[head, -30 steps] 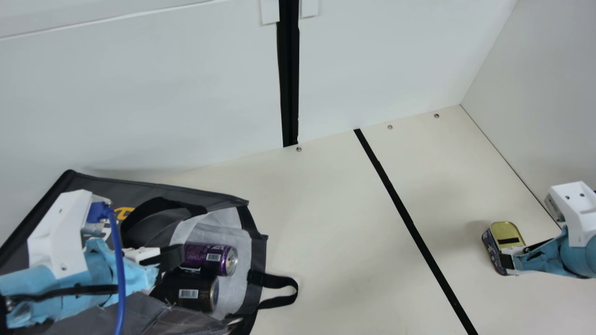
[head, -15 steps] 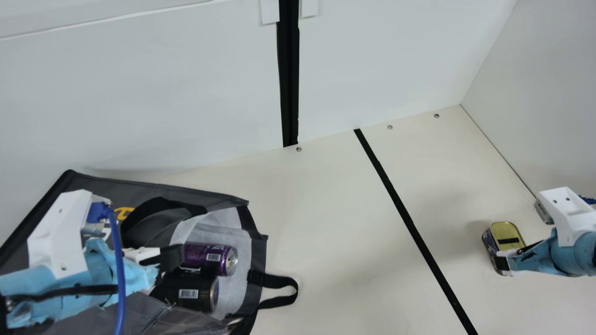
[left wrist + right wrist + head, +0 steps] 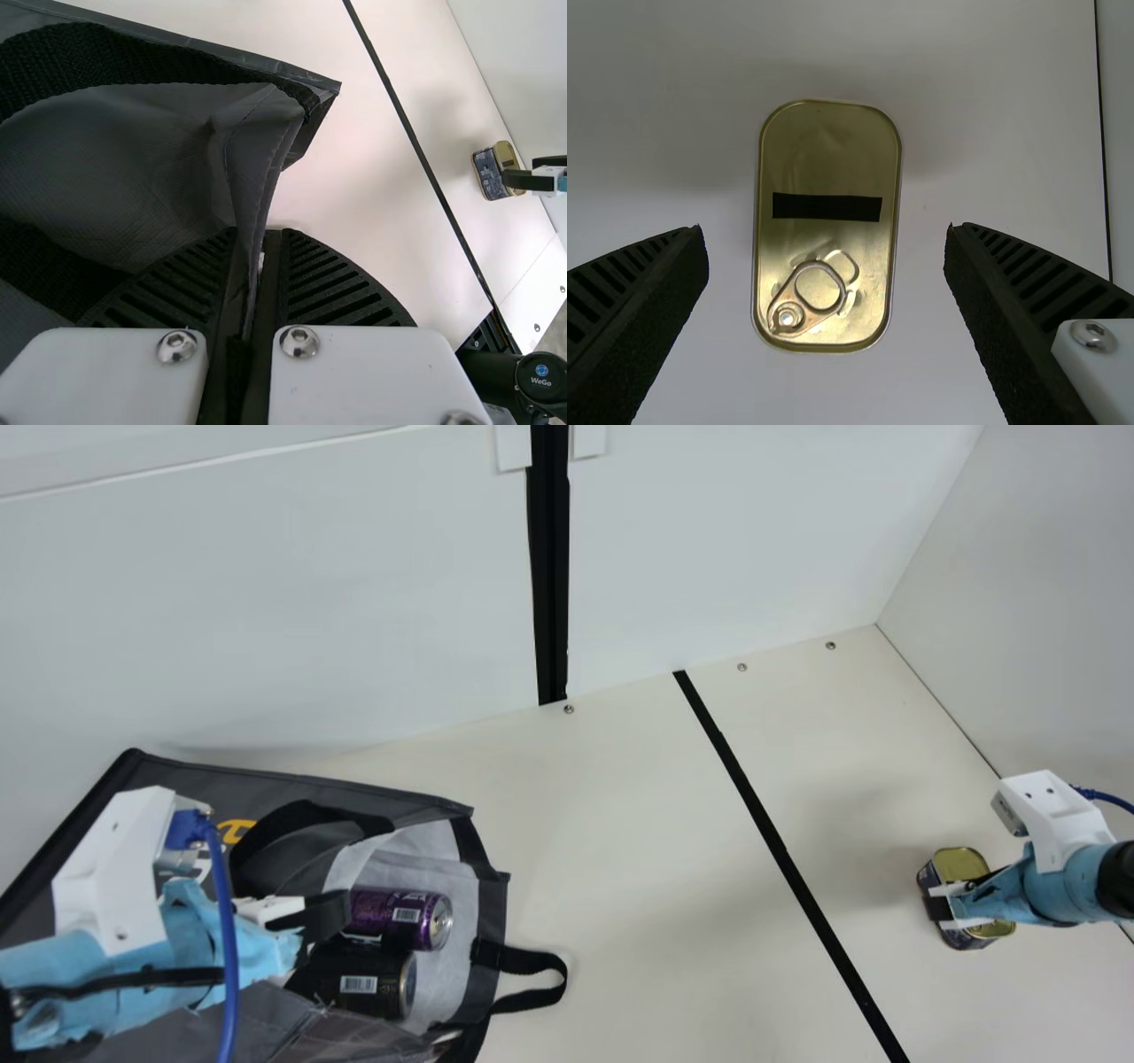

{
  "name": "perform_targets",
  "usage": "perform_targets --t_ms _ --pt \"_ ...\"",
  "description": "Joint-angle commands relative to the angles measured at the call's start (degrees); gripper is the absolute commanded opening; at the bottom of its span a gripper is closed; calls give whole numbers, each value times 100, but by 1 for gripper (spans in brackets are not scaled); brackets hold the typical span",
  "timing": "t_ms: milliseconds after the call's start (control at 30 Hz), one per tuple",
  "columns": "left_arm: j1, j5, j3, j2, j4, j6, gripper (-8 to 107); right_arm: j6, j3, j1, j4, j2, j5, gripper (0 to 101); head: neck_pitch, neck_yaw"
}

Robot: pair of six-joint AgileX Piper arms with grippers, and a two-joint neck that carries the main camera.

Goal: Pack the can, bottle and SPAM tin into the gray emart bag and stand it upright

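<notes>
SPAM tin (image 3: 957, 861), dark blue with a rounded gold lid, sits lower right in the main view, lined up between the widely parted black ribbed fingers of the right gripper (image 3: 826, 232). Lower left, the left gripper (image 3: 258, 239) pinches the gray fabric emart bag (image 3: 199, 776), presumably to hold its mouth open around the purple metal can (image 3: 399, 917) and black metal can (image 3: 376, 996).

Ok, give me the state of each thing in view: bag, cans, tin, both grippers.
Gray bag: lying down, mouth open.
Purple can: on its side, in the bag's mouth.
Black can: on its side, beside the purple one.
SPAM tin: on the table, lid sealed.
Left gripper: shut on the bag's fabric.
Right gripper: open, around the tin.
</notes>
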Motion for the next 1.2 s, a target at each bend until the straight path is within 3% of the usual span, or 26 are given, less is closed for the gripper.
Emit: perform_targets --t_ms 0,233,700,1167 --pt "0 0 0 0 0 0 -8 37 -20 29 -36 123 -40 95 -130 -5" --pt "0 0 0 0 0 0 -8 176 -92 149 -82 477 -175 95 -130 -5" --pt "0 0 0 0 0 0 -8 190 -356 283 53 670 1 2 -130 -5" --pt "0 0 0 0 0 0 -8 -1059 -730 117 461 339 828 0 -130 -5"
